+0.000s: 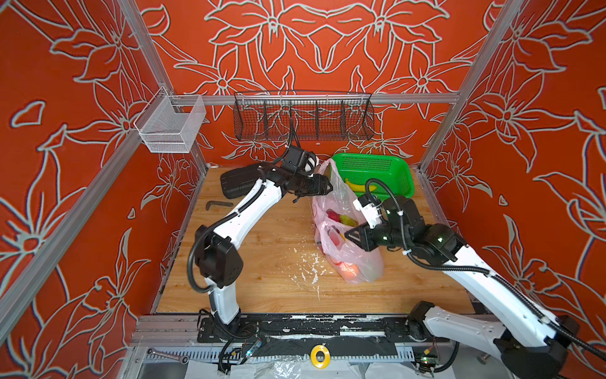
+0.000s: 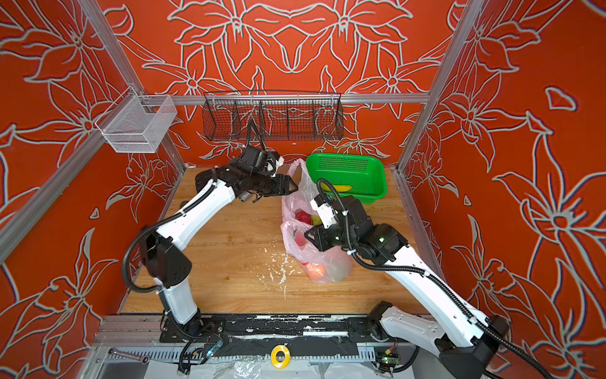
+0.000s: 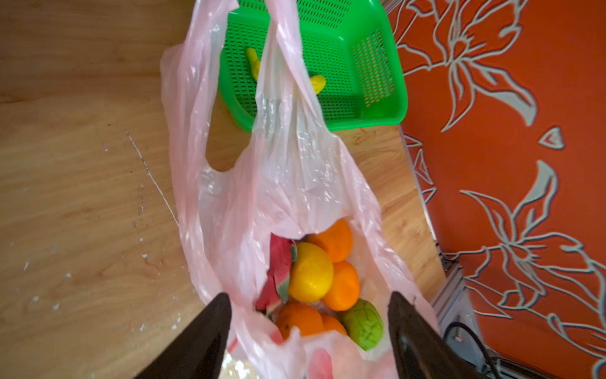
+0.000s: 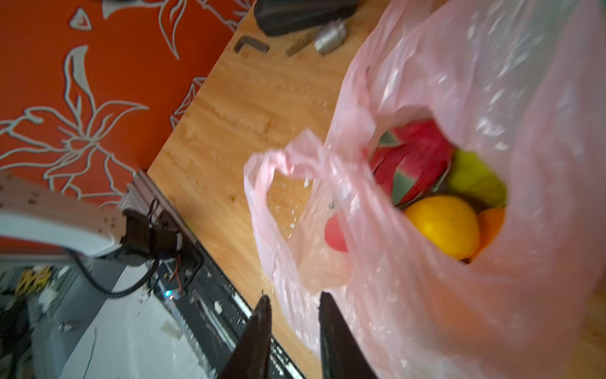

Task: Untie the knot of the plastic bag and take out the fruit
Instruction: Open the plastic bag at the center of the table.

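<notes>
Top views, both of them: the plastic bag (image 1: 351,262) (image 2: 314,259) lies on the wooden table (image 1: 262,262), just in front of the green basket (image 1: 393,164), where a banana (image 1: 355,187) rests. The bag's mouth gapes and fruit (image 1: 333,216) shows inside, with an orange (image 1: 349,270) glowing through the film at the near end. The left gripper (image 1: 329,188) hangs at the bag's far end beside a raised handle loop (image 1: 323,165). The right gripper (image 1: 346,234) points at the bag's side. Contact with the film? Can't tell from up here.

Left wrist view: the left gripper (image 3: 308,295) has its jaws spread wide with nothing pinched, and the open mouth of the bag sits right between them. Look in there: a lemon (image 3: 310,272), oranges (image 3: 342,285), a dragon fruit (image 3: 278,262) and a round green fruit (image 3: 364,323). One handle loop (image 3: 282,42) stretches off toward the basket, untied.

Right wrist view, a bit blurry: the right gripper (image 4: 294,295) shows a narrow gap between its jaws, clamped on nothing, with bag film just beside one finger. In the mouth sit the dragon fruit (image 4: 413,157), the lemon (image 4: 442,226) and a green pear (image 4: 475,177). A loose handle loop (image 4: 254,197) flops over the table.
</notes>
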{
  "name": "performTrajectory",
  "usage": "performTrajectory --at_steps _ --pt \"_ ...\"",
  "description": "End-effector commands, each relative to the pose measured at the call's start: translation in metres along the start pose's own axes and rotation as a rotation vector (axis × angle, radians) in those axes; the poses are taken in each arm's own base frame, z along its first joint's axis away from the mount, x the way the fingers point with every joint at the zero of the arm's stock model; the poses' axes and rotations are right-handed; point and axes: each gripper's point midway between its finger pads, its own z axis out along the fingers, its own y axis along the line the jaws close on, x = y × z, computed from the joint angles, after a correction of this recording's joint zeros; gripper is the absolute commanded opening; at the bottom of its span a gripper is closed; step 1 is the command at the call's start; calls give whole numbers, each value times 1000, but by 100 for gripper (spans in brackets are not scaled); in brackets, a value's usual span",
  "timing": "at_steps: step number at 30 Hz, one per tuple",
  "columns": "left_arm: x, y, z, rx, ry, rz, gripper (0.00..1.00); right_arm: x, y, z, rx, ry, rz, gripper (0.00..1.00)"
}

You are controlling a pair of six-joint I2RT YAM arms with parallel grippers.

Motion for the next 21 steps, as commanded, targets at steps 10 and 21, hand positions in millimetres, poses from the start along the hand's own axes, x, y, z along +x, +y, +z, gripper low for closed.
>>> performTrajectory --at_steps 10,21 --pt "109 -33 5 27 293 -8 85 -27 -113 24 491 15 154 69" --pt "155 -80 20 238 447 203 45 -39 -142 83 331 88 238 67"
